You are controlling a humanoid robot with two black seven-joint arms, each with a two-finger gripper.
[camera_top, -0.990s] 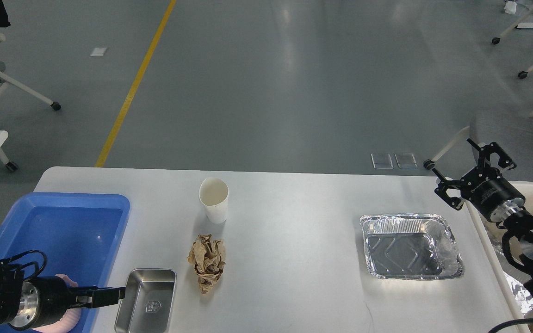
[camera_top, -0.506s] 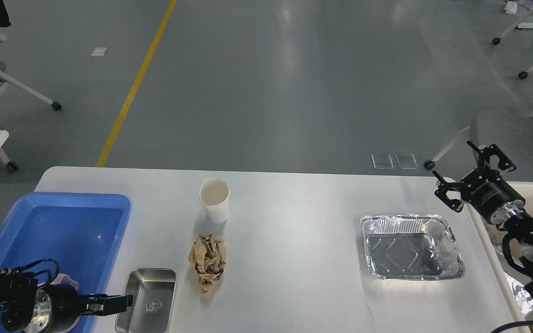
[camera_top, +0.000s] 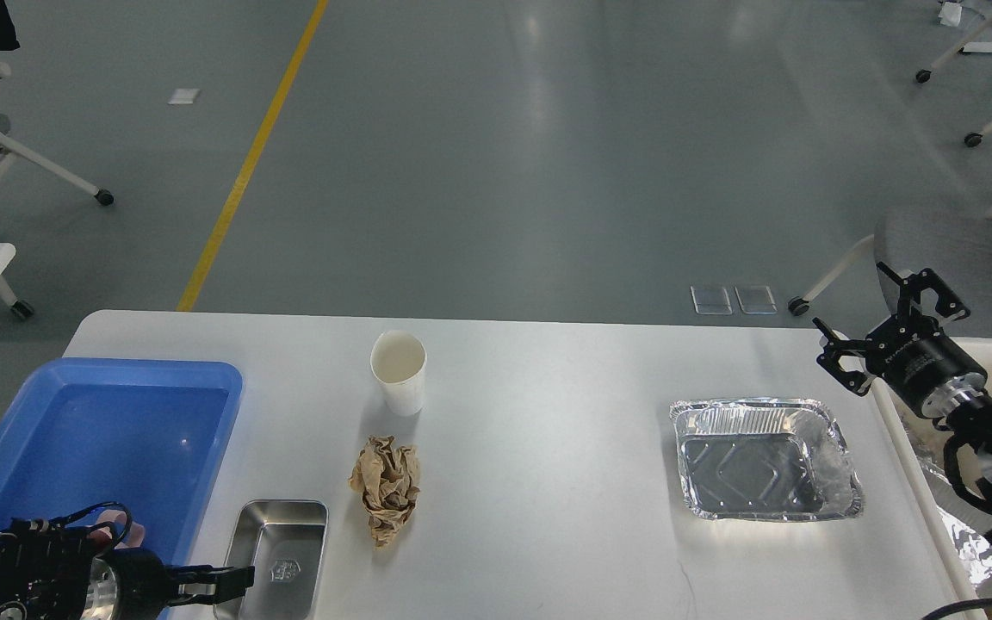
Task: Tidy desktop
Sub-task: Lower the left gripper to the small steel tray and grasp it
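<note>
White desktop (camera_top: 548, 448) has a paper cup (camera_top: 399, 372), crumpled brown paper (camera_top: 387, 487), steel tray (camera_top: 275, 558), foil pan (camera_top: 763, 459), and a blue bin (camera_top: 108, 448) on the left.

You get almost no readable text here. The steel tray (camera_top: 272, 560) at the near edge of the surface has a small embossed shield emblem on its floor, lettering too small to read. The right gripper (camera_top: 888, 331) body carries a faint white brand word, also illegible. Nothing else in your view bears labels, numbers or signs
</note>
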